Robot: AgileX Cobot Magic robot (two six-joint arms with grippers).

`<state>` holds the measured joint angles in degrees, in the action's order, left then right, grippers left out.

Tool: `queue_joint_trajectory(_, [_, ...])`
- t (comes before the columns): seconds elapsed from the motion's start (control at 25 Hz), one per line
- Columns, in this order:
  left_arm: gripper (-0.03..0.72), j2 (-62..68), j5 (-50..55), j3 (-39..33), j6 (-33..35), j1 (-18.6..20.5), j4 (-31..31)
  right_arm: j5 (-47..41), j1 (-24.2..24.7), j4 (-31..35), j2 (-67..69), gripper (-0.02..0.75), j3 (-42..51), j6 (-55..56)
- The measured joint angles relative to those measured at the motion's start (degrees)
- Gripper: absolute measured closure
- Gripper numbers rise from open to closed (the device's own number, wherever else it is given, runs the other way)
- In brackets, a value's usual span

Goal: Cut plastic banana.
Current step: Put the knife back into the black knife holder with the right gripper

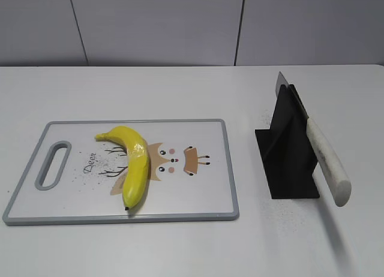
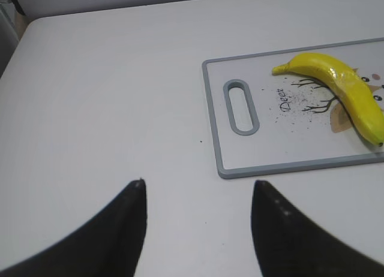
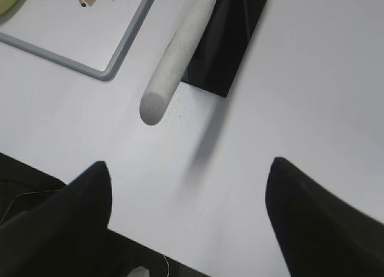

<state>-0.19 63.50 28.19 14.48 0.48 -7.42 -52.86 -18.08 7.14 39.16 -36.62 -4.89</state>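
The plastic banana [image 1: 133, 162] is glossy yellow and lies whole on the white cutting board [image 1: 72, 212] with a grey rim. It also shows in the left wrist view [image 2: 348, 91] on the board [image 2: 288, 166]. A knife with a white handle [image 1: 327, 160] rests slanted in a black stand [image 1: 288, 163]; the handle [image 3: 177, 52] and stand [image 3: 231, 43] show in the right wrist view. My left gripper [image 2: 198, 184] is open and empty over bare table, left of the board. My right gripper [image 3: 189, 166] is open and empty, near the table's front edge below the handle.
The board has a handle slot [image 1: 54, 164] at its left end and a deer drawing. Dark specks lie on the board and round the stand. The white table [image 1: 192, 247] meets a grey wall at the back. Neither arm shows in the exterior view.
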Motion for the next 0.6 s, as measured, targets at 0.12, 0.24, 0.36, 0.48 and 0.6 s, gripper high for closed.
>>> queue_joint_trajectory(0.12, [0.156,0.00,0.00,0.00,0.00,0.00,0.00,0.23,0.00,-0.06,-7.96,0.136,4.72,-0.08])
queue_joint_trajectory(0.24, [0.158,0.00,0.00,0.00,0.00,0.00,0.00,0.90,0.00,-0.06,-14.83,0.143,6.39,-0.12])
queue_joint_trajectory(0.36, [0.158,0.00,0.00,0.00,0.00,0.00,0.00,1.55,0.00,0.00,-20.65,0.143,6.67,-0.12])
queue_joint_trajectory(0.48, [0.158,0.00,0.00,0.00,0.00,0.00,0.00,1.37,0.00,0.30,-25.58,0.144,6.67,-0.06])
queue_joint_trajectory(0.6, [0.158,0.00,0.00,0.00,0.00,0.00,0.00,-0.46,0.00,0.41,-30.09,0.145,6.67,0.13])
